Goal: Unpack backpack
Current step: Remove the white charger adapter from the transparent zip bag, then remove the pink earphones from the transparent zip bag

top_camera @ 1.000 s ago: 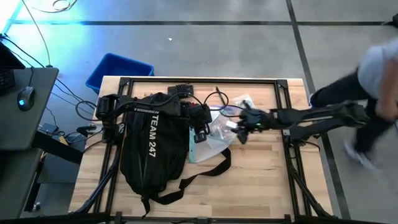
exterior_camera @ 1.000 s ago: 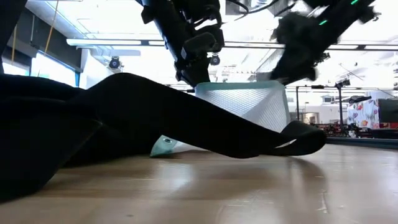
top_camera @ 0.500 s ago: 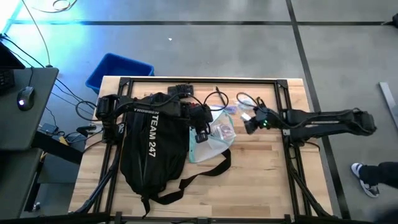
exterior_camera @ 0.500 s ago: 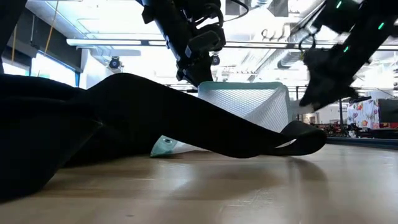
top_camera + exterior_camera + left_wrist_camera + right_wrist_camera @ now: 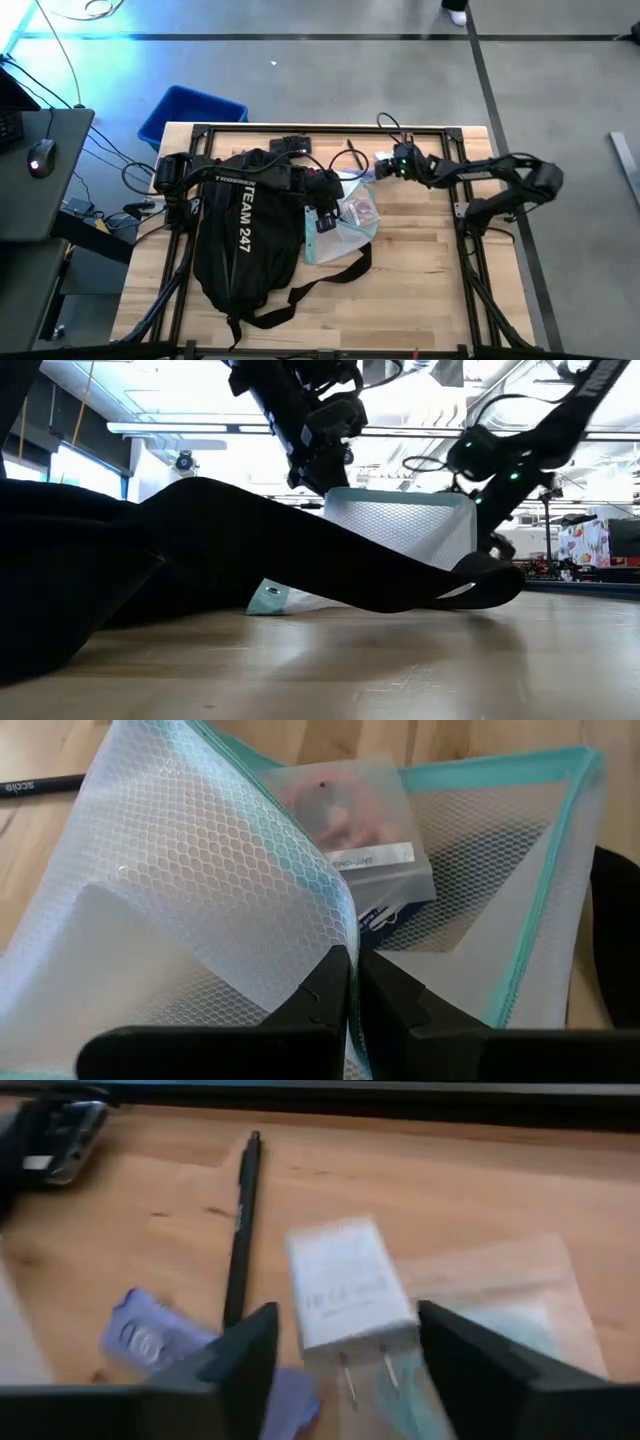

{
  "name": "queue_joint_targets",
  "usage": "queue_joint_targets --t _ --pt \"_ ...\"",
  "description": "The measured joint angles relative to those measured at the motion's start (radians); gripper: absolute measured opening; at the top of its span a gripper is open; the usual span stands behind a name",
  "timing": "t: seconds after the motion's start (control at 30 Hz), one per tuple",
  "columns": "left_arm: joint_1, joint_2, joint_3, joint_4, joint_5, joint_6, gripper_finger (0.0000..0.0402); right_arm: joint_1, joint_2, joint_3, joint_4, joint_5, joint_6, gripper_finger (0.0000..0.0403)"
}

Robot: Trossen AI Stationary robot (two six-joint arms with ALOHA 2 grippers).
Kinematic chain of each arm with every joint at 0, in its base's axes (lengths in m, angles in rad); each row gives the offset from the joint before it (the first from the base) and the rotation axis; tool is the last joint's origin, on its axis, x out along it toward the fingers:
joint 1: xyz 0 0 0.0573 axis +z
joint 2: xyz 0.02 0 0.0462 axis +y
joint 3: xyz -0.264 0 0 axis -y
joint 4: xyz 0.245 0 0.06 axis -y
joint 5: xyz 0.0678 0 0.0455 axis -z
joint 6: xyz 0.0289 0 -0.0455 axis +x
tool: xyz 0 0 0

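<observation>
The black backpack [image 5: 245, 235] with white "TEAM 247" lettering lies flat on the table's left half. One of its straps [image 5: 335, 278] curls out toward the right. Beside it is a white mesh pouch with teal trim [image 5: 345, 228]; my left gripper [image 5: 352, 970] is shut on it. A small clear bag [image 5: 365, 830] shows inside the pouch. Near the far edge my right gripper [image 5: 348, 1315] stands open. A white plug charger [image 5: 340, 1280] is between its fingers, over a clear plastic bag [image 5: 500, 1295]. My left gripper pinches a raised fold of the pouch's mesh wall [image 5: 335, 925] between its two fingers, slanting down from the backpack's side. That part of the pouch is held up like a tent, while a lower corner [image 5: 268, 598] rests on the table. My right gripper's fingers [image 5: 245, 1350] flank the charger; whether they touch it, I cannot tell.
A black pen [image 5: 242, 1220] and a purple card [image 5: 150, 1338] lie by the charger, with black cables [image 5: 350, 155] along the far edge. A blue bin [image 5: 190, 112] stands on the floor beyond the far left corner. Bare wood lies at the near right [image 5: 430, 290].
My right gripper has gone from beside the pouch toward the table's far edge and has sunk low over the table, turning as it went. My left gripper has kept the pouch held up in place. A person passing at the right has left the high view.
</observation>
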Motion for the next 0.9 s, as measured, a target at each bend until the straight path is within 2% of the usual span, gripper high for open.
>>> queue_joint_targets --t 0.13,0.23,0.53,0.73,0.9 --pt "0.000 0.000 0.000 0.001 0.010 0.000 0.0000 -0.037 0.051 0.068 -0.089 -0.073 -0.001 0.0311" --pt "0.000 0.000 0.000 0.000 0.013 0.000 0.0000 -0.036 0.032 0.085 -0.136 -0.066 -0.015 0.0334" --pt "0.000 0.000 0.000 -0.001 0.014 0.000 0.0000 0.110 -0.247 0.084 -0.268 -0.048 -0.123 0.0321" --pt "0.000 0.000 0.000 0.000 0.014 0.000 0.0000 0.287 -0.337 0.084 -0.337 -0.070 -0.138 0.0320" --pt "-0.001 0.000 0.000 0.000 0.014 0.027 0.0000 0.444 -0.316 0.084 -0.335 -0.230 -0.114 0.0320"
